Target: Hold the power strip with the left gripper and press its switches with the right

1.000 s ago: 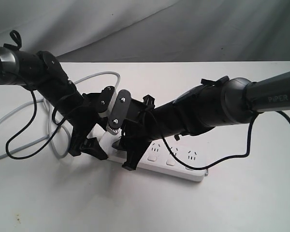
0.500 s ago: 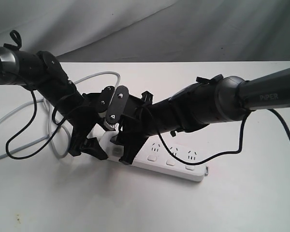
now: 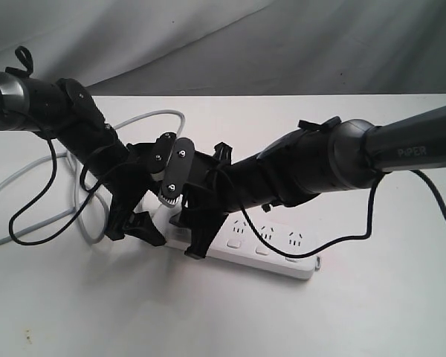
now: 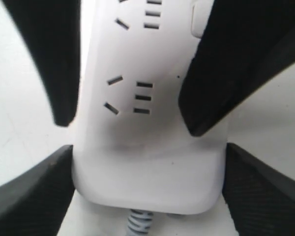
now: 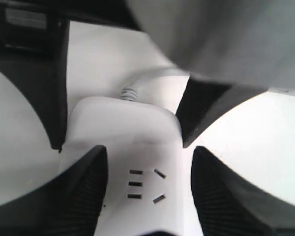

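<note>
We see the power strip [image 3: 275, 247] lying on the white surface [image 3: 208, 320], its cord end clenched in the left gripper [image 4: 148, 147]; the right gripper [image 5: 148, 150], jaws spread astride the strip, has crept slightly toward that end

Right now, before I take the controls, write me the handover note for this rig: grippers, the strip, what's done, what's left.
Left gripper: closed on the power strip at its cord end, fingers against both sides.
Right gripper: open, lowered over the outlet nearest that end, one finger above the switch side.
The strip lies flat on the white table. Three switches show uncovered toward its far end; the other two are hidden under the grippers.
Done: the hold. Whether any switch has been pressed cannot be told.
Left: press the switches with the right gripper.
</note>
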`<state>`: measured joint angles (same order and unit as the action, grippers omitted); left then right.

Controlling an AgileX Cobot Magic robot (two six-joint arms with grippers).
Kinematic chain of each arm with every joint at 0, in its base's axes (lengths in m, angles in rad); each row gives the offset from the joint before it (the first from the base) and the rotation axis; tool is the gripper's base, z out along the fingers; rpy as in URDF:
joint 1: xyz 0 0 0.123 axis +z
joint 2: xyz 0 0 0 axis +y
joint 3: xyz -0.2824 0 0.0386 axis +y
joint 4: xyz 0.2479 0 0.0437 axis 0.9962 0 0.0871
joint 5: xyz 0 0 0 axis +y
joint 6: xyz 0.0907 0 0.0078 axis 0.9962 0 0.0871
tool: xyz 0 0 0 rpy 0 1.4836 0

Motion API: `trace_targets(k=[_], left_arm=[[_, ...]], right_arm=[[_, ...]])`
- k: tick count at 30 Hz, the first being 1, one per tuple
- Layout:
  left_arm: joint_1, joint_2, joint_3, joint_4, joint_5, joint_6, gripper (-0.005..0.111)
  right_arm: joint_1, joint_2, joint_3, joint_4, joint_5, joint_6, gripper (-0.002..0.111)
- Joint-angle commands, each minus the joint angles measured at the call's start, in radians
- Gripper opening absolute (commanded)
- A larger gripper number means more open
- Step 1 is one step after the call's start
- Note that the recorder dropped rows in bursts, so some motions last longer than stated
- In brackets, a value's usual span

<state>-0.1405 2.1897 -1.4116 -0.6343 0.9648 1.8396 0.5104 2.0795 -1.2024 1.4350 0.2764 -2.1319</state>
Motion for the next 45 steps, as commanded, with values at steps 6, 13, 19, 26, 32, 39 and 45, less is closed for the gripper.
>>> trace_targets(k=[6,13,19,26,32,39,45], left_arm=[[-0.004,-0.001,-0.001,0.023,-0.001,-0.005,0.067],[-0.004,-0.001,-0.001,0.023,-0.001,-0.005,0.067],[-0.004,-0.001,-0.001,0.023,-0.001,-0.005,0.067],[-0.004,-0.001,-0.001,0.023,-0.001,-0.005,0.067],[-0.004,-0.001,-0.001,0.023,-0.001,-0.005,0.067],[-0.004,-0.001,-0.001,0.023,-0.001,-0.005,0.067],[-0.004,-0.001,-0.001,0.023,-0.001,-0.005,0.067]], right_arm=[[0.006,-0.002,0.019,-0.023,0.001,-0.011,0.049],[0.006,0.018,0.019,-0.038,0.003,-0.011,0.049],[0.006,0.023,0.019,-0.048,0.003,-0.011,0.049],[0.006,0.023,0.019,-0.108,0.003,-0.011,0.048],[0.010,0.054,0.019,-0.129,0.003,-0.011,0.048],[0.015,0.071,0.019,-0.129,-0.002,-0.011,0.048],[0.015,0.044,0.019,-0.129,-0.002,-0.011,0.048]])
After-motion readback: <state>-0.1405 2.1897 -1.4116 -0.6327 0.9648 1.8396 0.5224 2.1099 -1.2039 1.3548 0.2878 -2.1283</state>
